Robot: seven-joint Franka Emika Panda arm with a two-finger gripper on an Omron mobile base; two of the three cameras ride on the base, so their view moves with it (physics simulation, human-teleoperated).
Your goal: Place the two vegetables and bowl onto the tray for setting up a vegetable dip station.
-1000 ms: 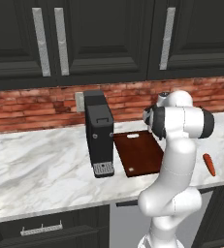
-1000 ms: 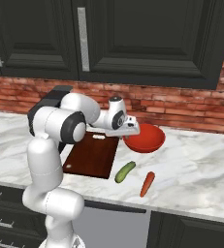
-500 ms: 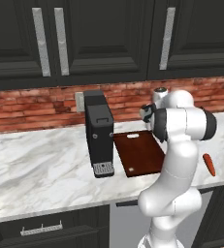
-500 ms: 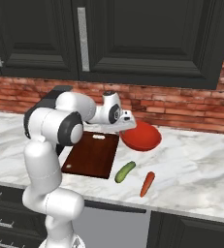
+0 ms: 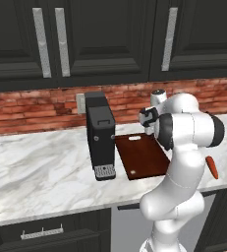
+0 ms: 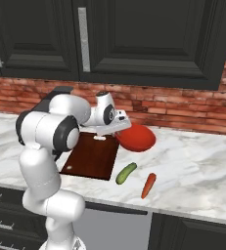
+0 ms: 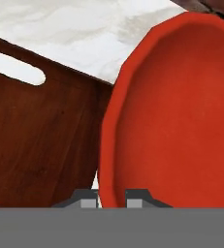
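Note:
My gripper (image 6: 120, 128) is shut on the near rim of the red bowl (image 6: 136, 137), which hangs tilted just off the counter beside the tray's (image 6: 92, 156) far right corner. In the hand view the bowl (image 7: 181, 111) fills the right side, its rim pinched between my fingertips (image 7: 87, 199), with the dark wooden tray (image 7: 40, 140) and its pale handle slot (image 7: 14, 68) on the left. The green cucumber (image 6: 126, 173) and the orange carrot (image 6: 148, 185) lie on the marble right of the tray, near the front edge. The carrot (image 5: 212, 167) also peeks out past my arm.
A tall black appliance (image 5: 100, 135) stands on the counter against the tray's (image 5: 142, 156) left side. A brick backsplash runs behind, with dark cabinets above. Open marble (image 6: 197, 161) stretches to the right of the bowl.
The jaws have closed the last bit onto the bowl's rim. The hand and the bowl have shifted a little left, toward the tray.

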